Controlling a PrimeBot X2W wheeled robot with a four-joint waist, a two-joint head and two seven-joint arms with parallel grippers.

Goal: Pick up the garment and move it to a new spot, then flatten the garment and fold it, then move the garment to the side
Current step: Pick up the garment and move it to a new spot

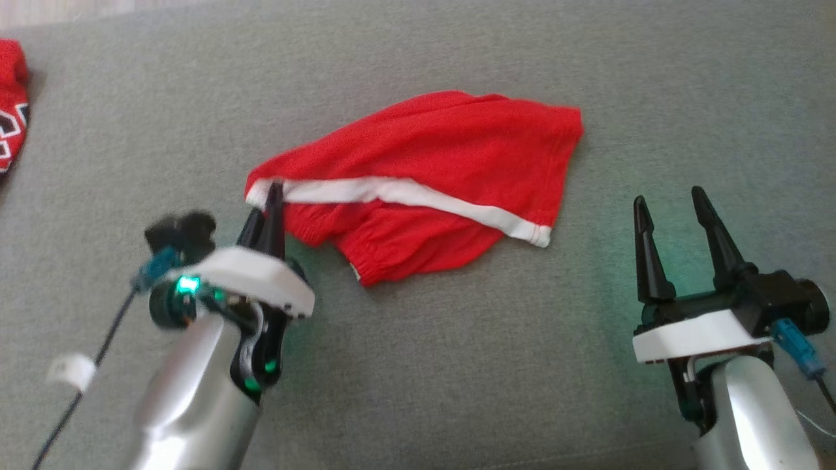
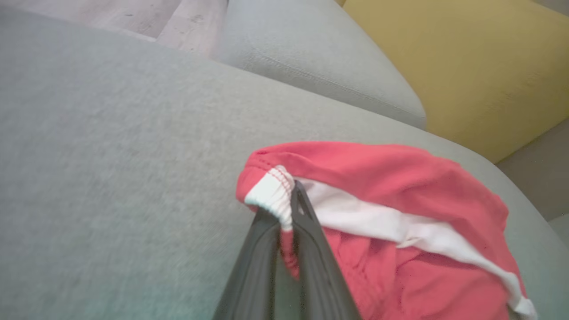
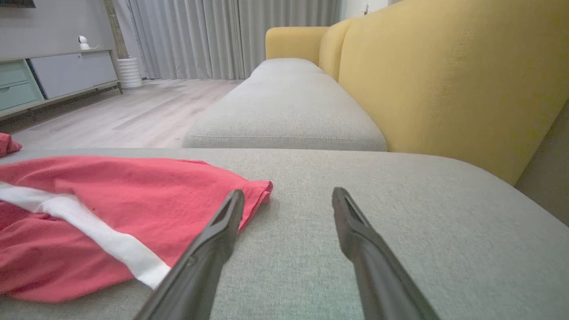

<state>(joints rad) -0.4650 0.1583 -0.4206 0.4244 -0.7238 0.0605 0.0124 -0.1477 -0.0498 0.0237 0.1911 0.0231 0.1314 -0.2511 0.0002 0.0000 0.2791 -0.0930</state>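
Garment (image 1: 424, 176), one red piece with a single white band (image 1: 405, 192), lies crumpled on the grey seat cushion (image 1: 457, 365). My left gripper (image 1: 274, 192) sits at the garment's left end. The head view blurs the contact, but the left wrist view makes it plain: both fingers (image 2: 311, 231) are pinched together on the gathered white hem corner, with cloth squeezed between them. My right gripper (image 1: 669, 196) stands off the garment's right side, near it but apart, its two fingers spread wide with nothing between them. From the right wrist view I see the garment's nearest corner lying just beside one of those fingers.

Well apart from the garment on its left, I count one other red cloth (image 1: 12, 111) with black and white marking, cut off by the edge of the head view. Past the garment, the right wrist view adds what the head view lacks: a yellow backrest (image 3: 444, 89), a second grey cushion (image 3: 284, 111), wooden floor (image 3: 133, 111), pale curtains (image 3: 213, 35) and one low cabinet (image 3: 66, 73).
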